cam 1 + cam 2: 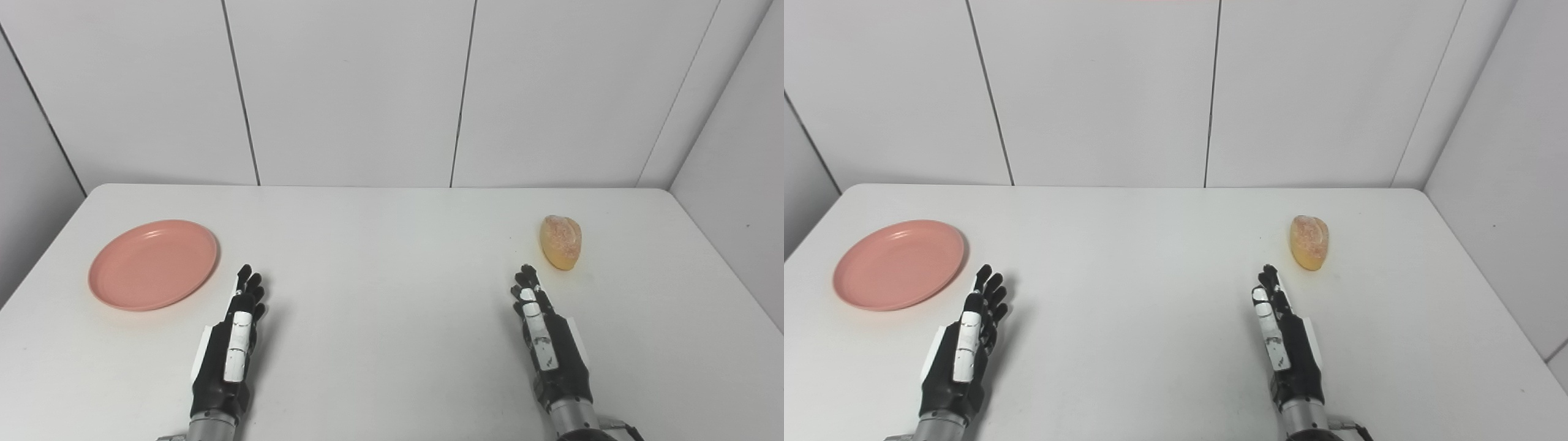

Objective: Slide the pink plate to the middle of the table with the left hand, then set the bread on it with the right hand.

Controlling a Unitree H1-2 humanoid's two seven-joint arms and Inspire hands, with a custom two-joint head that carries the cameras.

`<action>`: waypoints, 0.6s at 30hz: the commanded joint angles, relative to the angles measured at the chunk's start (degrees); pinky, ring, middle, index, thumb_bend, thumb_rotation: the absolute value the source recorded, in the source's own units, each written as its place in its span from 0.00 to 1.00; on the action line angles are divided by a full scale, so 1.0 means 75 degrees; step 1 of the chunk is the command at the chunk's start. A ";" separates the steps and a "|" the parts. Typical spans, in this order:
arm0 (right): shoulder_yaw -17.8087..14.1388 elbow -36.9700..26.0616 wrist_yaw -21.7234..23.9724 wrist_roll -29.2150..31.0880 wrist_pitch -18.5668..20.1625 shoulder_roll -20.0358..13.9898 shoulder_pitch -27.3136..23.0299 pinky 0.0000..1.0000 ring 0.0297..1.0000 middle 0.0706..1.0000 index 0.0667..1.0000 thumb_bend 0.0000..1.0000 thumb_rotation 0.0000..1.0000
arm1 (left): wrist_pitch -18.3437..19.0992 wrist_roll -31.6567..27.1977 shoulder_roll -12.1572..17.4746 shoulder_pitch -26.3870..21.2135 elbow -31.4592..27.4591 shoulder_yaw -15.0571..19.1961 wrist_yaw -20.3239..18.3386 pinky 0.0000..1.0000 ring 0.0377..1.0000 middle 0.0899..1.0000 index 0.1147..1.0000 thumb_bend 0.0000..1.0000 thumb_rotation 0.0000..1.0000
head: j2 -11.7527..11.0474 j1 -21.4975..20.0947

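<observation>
The pink plate (153, 264) lies flat on the left side of the white table (392, 294), with nothing on it. A golden bread roll (560, 241) rests on the table at the right. My left hand (231, 343) hovers near the front edge, just right of the plate and apart from it, fingers stretched out and open. My right hand (545, 334) is likewise open and holds nothing, its fingertips a short way in front and left of the bread.
White wall panels (349, 92) stand behind the table and along its right side. The table's rounded back corners and left edge show. Bare tabletop lies between the two hands.
</observation>
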 commanded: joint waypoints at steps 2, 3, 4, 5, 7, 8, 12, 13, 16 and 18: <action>-0.0026 -0.0261 0.0056 0.0061 0.0070 0.0000 -0.0211 0.98 0.96 0.96 0.96 0.74 0.90 | -0.0007 0.0095 -0.0030 -0.0136 -0.0157 -0.0047 0.0022 1.00 1.00 1.00 1.00 0.84 1.00 | -0.0004 0.0005; -0.0031 -0.0260 0.0054 0.0071 0.0086 0.0003 -0.0215 0.99 0.96 0.95 0.96 0.74 0.90 | 0.0003 0.0094 -0.0038 -0.0141 -0.0160 -0.0049 0.0025 1.00 1.00 1.00 1.00 0.84 1.00 | -0.0012 0.0002; -0.0033 -0.0259 0.0053 0.0078 0.0098 0.0004 -0.0217 0.99 0.96 0.96 0.96 0.74 0.90 | 0.0012 0.0092 -0.0044 -0.0144 -0.0162 -0.0050 0.0028 1.00 1.00 1.00 1.00 0.84 1.00 | -0.0012 0.0002; -0.0034 -0.0261 0.0052 0.0086 0.0111 0.0004 -0.0217 0.99 0.96 0.96 0.96 0.74 0.90 | 0.0019 0.0090 -0.0051 -0.0146 -0.0163 -0.0052 0.0031 1.00 1.00 1.00 1.00 0.84 1.00 | -0.0016 0.0008; -0.0033 -0.0261 0.0048 0.0097 0.0122 0.0000 -0.0214 0.99 0.96 0.96 0.96 0.74 0.90 | 0.0012 0.0090 -0.0053 -0.0145 -0.0154 -0.0055 0.0029 1.00 1.00 1.00 1.00 0.84 1.00 | -0.0014 0.0008; -0.0033 -0.0265 0.0043 0.0100 0.0141 -0.0002 -0.0215 0.99 0.96 0.96 0.96 0.73 0.90 | -0.0015 0.0101 -0.0055 -0.0144 -0.0132 -0.0053 0.0036 1.00 1.00 1.00 1.00 0.84 1.00 | -0.0014 0.0008; -0.0038 -0.0291 0.0032 0.0123 0.0197 0.0007 -0.0214 0.98 0.96 0.95 0.96 0.75 0.89 | -0.0039 0.0130 -0.0041 -0.0142 -0.0095 -0.0055 0.0038 1.00 1.00 1.00 1.00 0.85 1.00 | -0.0005 0.0004; -0.0038 -0.0292 0.0038 0.0126 0.0204 0.0004 -0.0215 0.99 0.96 0.95 0.96 0.75 0.89 | -0.0049 0.0126 -0.0042 -0.0144 -0.0082 -0.0054 0.0036 1.00 1.00 1.00 1.00 0.85 1.00 | -0.0007 0.0005; -0.0049 -0.0279 0.0041 0.0153 0.0211 0.0006 -0.0220 0.99 0.96 0.96 0.96 0.75 0.89 | -0.0040 0.0119 -0.0071 -0.0143 -0.0083 -0.0042 0.0042 1.00 1.00 1.00 1.00 0.84 1.00 | -0.0022 0.0013; -0.0050 -0.0270 0.0047 0.0164 0.0195 0.0004 -0.0223 0.99 0.96 0.96 0.96 0.74 0.89 | -0.0028 0.0125 -0.0075 -0.0142 -0.0081 -0.0046 0.0035 1.00 1.00 1.00 1.00 0.84 1.00 | -0.0013 0.0016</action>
